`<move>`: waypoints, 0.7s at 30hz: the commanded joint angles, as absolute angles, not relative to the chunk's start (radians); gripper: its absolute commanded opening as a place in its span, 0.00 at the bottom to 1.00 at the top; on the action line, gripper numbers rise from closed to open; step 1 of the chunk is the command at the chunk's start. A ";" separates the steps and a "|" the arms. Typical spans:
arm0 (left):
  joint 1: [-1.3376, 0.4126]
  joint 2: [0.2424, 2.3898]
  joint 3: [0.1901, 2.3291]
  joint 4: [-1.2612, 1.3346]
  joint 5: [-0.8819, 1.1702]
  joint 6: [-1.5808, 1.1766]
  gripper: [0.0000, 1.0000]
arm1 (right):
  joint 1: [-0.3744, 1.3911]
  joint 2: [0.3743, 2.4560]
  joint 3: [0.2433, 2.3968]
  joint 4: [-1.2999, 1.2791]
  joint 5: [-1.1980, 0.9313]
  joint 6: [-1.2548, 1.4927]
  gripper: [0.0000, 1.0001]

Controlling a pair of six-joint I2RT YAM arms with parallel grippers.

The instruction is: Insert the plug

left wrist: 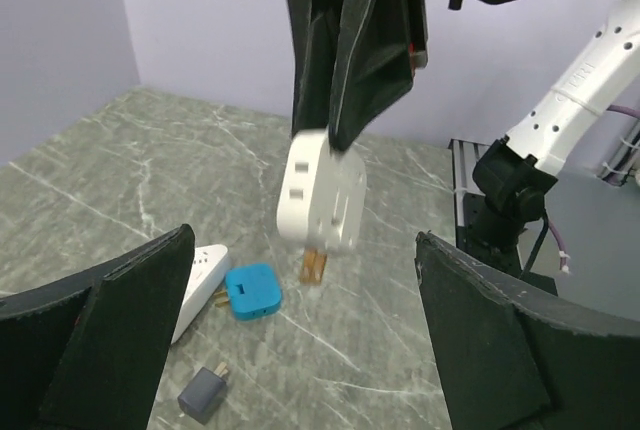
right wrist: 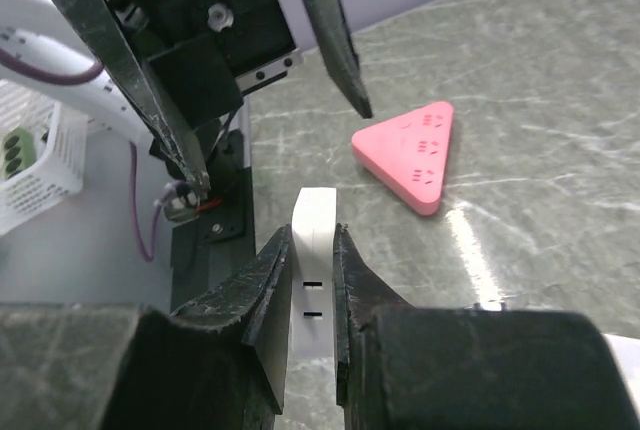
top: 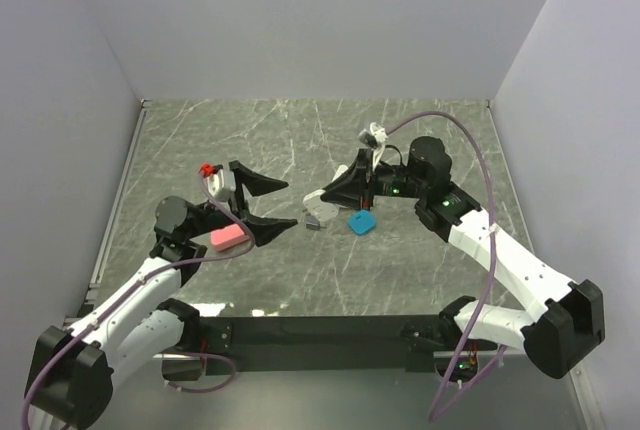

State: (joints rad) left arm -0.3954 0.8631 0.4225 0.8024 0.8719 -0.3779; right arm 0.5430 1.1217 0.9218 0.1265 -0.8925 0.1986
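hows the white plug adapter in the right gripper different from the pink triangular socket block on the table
The white plug adapter is a rounded rectangular block; the pink triangular socket block is a flat triangle. The adapter hangs in the air, pinched in the shut right gripper; the pink block lies on the marbled table. The adapter's prongs point down; the pink block shows none. Both carry socket slots.
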 commanded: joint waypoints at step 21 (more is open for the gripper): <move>-0.534 1.022 0.597 0.578 0.934 -0.190 0.81 | 0.652 1.189 1.023 0.068 -0.930 0.100 0.00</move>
State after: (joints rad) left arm -0.5106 1.0111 0.5442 0.6144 0.8925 -0.2432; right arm 0.6422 1.1965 0.9688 0.0643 -0.9283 0.1226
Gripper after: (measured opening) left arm 0.835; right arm 0.231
